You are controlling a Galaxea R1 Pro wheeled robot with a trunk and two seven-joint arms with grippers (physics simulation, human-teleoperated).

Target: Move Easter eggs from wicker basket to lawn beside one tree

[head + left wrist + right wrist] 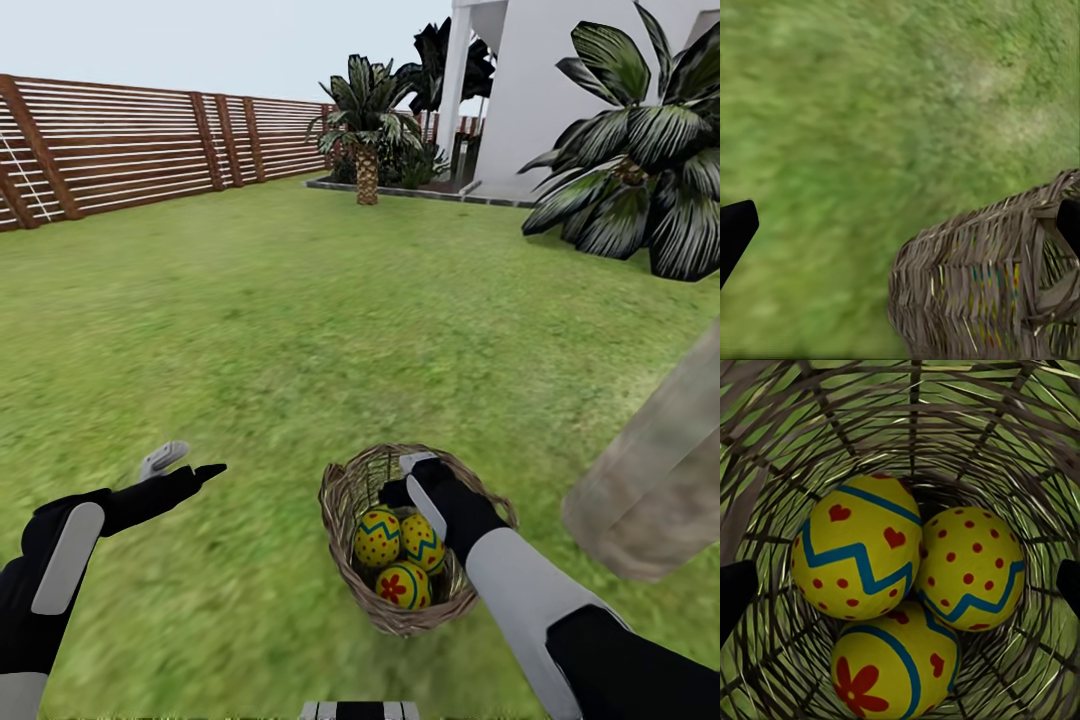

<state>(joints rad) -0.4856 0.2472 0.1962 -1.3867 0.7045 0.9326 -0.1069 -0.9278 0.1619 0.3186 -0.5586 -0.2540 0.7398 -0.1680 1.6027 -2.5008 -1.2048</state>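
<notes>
Over the wicker basket (pixel 352 495), which sits on the lawn (pixel 250 330) directly ahead of me, my right gripper (pixel 402 478) is positioned at the basket mouth, pointing down into it. Its fingers are spread apart and hold nothing; in the right wrist view the two dark fingertips sit at opposite sides of the frame with all three eggs between them. My left gripper (pixel 188 462) hangs over bare grass beside the basket, likewise spread and unloaded.

Location of parts: all three eggs rest at the basket bottom, packed touching one another. These are the heart-patterned egg (pixel 855 555), the dotted egg (pixel 971 570) and the flower egg (pixel 892 671).

Handling assessment:
- Shells look glossy and rounded, so I expect them to be slippery and prone to squirting out of a two-finger pinch.
- They appear rigid, probably light.
- The basket looks light too, of open woven twigs; it may tip or slide if a finger presses its wall.

Recommended hold: close on one egg across its widest part, fingers on opposite sides, with the zigzag band roughly under the pads. The heart-patterned egg appears the highest and most accessible; its neighbours leave little finger room between them.

A thick mottled tree trunk (pixel 660 480) stands close on my right, not a suitable placement site.
</notes>
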